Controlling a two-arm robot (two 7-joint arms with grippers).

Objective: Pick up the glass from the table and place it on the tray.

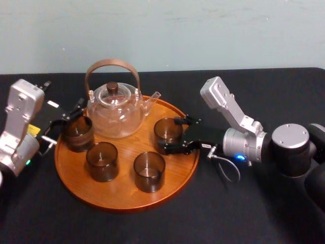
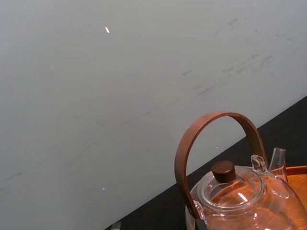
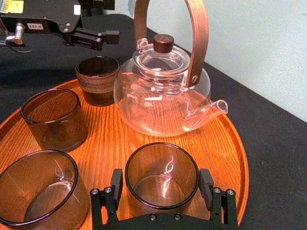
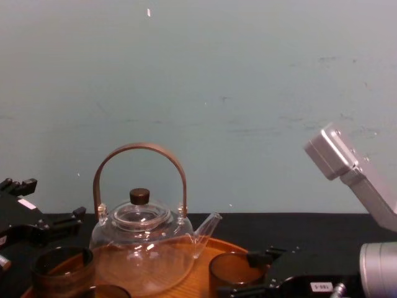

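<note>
Already upright at about 2 o'clock on the large round orange-brown wooden tray (image 1: 127, 194), the small smoky dark-brown glass tumbler (image 1: 168, 129) stands between the spread, seemingly unclamped jaws of the right gripper (image 1: 173, 135); the left gripper (image 1: 66, 122) hovers at 10 o'clock, jaws open.

Lighting is diffuse, even and moderately bright, from overhead. The teapot (image 3: 160, 91) carries small white specular highlights on lid and body. The glass (image 3: 161, 179) nearest the right wrist camera shows thin curved glints on its base. Soft, short shadows darken the tray (image 3: 225, 148) around each vessel.
</note>
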